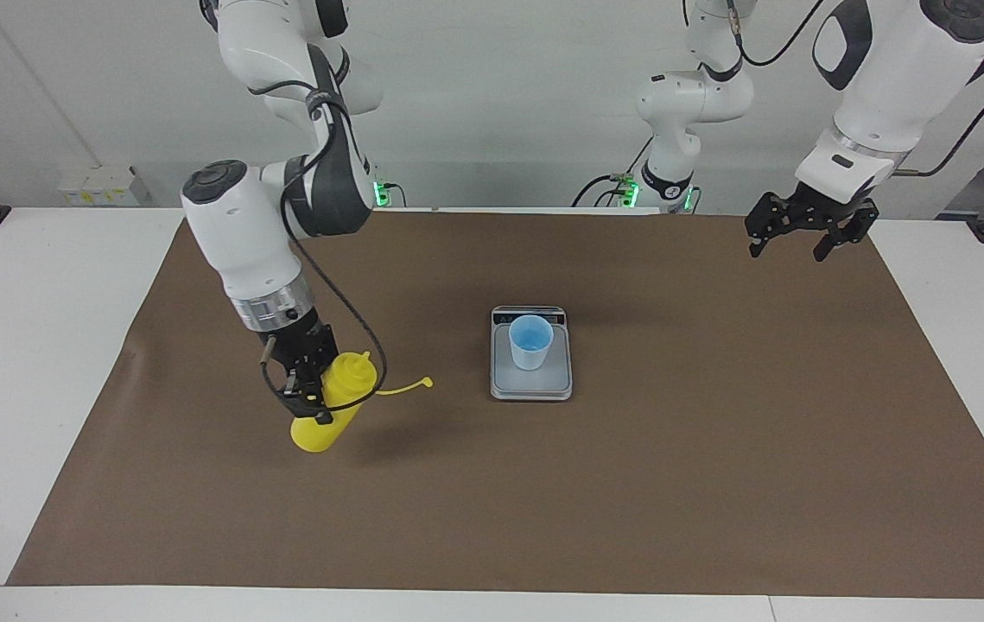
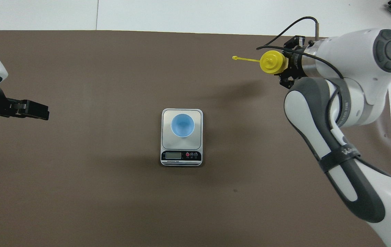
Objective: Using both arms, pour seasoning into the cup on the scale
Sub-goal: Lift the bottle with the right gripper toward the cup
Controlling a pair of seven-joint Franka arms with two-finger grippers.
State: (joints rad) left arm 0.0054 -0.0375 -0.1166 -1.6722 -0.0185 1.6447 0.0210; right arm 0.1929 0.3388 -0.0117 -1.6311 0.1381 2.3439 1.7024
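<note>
Seasoning [image 1: 332,413], partly hidden by pinching right end effector [image 1: 306,399]; left end effector [image 1: 790,238] spread.

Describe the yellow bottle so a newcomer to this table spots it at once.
On the brown mat, start at the scale in the middle, which carries the blue cup, then look toward the right arm's end. There the right gripper is shut on the yellow bottle, which is tilted. It is the only yellow thing, with a cone nozzle and a thin tethered cap trailing toward the scale.
</note>
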